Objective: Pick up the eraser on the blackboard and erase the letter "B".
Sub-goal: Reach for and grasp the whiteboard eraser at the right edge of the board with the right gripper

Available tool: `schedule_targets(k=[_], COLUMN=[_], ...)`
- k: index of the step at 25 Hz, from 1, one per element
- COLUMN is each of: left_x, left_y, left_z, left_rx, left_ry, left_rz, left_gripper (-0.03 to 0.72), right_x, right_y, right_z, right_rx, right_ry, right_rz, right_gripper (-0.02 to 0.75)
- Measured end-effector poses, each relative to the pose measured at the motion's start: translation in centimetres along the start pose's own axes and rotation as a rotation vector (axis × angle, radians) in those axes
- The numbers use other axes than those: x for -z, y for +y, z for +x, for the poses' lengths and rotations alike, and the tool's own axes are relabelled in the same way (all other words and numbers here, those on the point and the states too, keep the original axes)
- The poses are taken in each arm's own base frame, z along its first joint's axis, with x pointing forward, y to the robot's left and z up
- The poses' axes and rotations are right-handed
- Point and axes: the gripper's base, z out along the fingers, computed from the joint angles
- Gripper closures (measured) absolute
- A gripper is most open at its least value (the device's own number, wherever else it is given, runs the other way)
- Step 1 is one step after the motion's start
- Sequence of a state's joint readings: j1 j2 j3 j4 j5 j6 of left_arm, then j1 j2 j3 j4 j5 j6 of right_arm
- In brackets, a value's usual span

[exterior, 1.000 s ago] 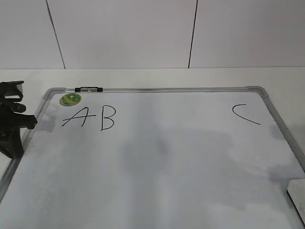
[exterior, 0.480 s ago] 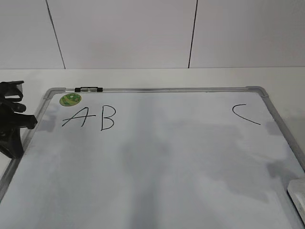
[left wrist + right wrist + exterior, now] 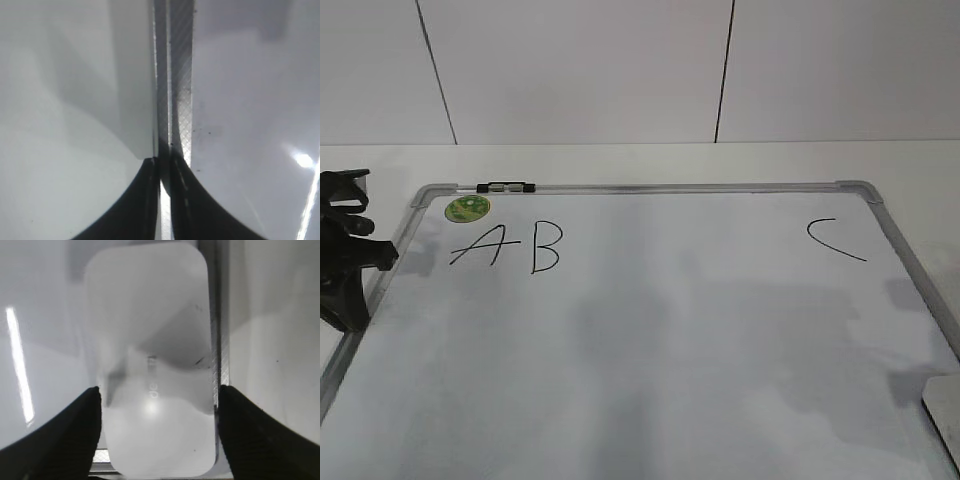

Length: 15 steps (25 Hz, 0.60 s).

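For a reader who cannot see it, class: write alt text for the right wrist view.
The right gripper hangs open over the eraser, a flat white rounded block, with one dark finger on each side of its near end. The eraser lies on the blackboard, close beside the grey frame along its right edge. Faint grey print marks its top.

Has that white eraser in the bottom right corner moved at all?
No. The eraser has stayed in the same spot beside the board's frame.
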<state>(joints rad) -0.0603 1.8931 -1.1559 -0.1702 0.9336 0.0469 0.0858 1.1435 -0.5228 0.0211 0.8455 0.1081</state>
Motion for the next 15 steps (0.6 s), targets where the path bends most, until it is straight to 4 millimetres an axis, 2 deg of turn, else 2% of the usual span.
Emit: schedule_targets(k=[12, 15], left_x=[0.0, 0.0], left_y=[0.0, 0.0], left_z=[0.0, 0.0], left_rx=[0.0, 0.0], left_ry=[0.0, 0.0], left_rz=[0.0, 0.0], left_gripper=[0.647, 0.647], right_x=[-0.23, -0.23], right_y=[-0.15, -0.14], right_z=[-0.02, -0.06], right_rx=[0.014, 0.014], right_ry=[-0.021, -0.025], right_rz=[0.013, 0.013], right_gripper=[0.183, 0.139])
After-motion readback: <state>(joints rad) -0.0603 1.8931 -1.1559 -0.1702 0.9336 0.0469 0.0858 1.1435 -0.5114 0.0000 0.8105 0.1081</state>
